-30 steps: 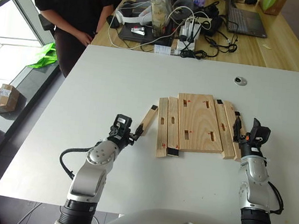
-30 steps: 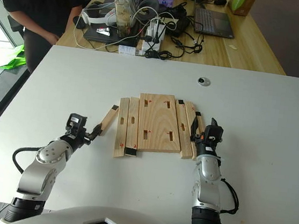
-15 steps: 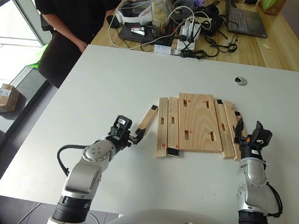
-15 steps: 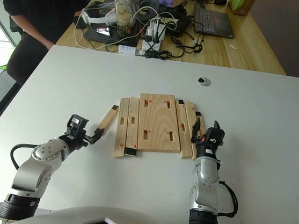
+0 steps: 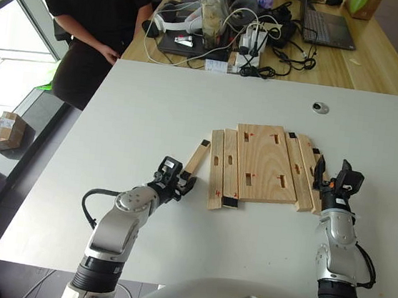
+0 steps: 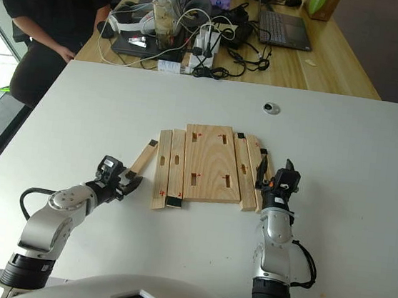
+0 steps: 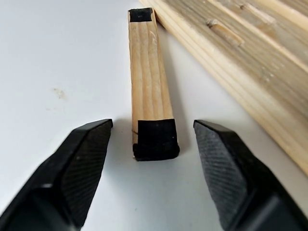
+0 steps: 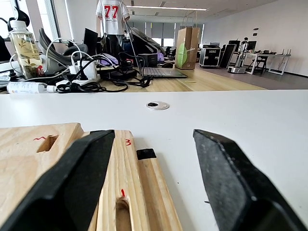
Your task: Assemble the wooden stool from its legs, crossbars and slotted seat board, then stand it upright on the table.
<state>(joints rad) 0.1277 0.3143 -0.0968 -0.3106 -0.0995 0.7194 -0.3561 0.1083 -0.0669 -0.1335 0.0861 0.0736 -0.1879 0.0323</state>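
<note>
The slotted seat board [image 5: 269, 164] lies flat mid-table, with slotted leg pieces [image 5: 223, 170] along its left side and further pieces [image 5: 302, 174] along its right. Left of them lies a loose crossbar [image 5: 196, 158] with black ends. My left gripper [image 5: 180, 186] is open just short of the crossbar's near end [image 7: 155, 139], with one finger [image 7: 82, 163] on either side of that line. My right gripper [image 5: 331, 173] is open low over the far half of the rightmost pieces [image 8: 122, 192], nothing held.
A cable grommet [image 5: 320, 107] sits in the white table [image 5: 152, 115] beyond the parts. A wooden desk [image 5: 381, 65] behind holds a bottle [image 5: 211, 14], a laptop [image 5: 328, 27] and cables. A person [image 5: 93, 7] stands at the table's far left corner.
My left gripper has moved right and nearer to the crossbar's near end. The right gripper has barely moved. The wooden parts lie as before.
</note>
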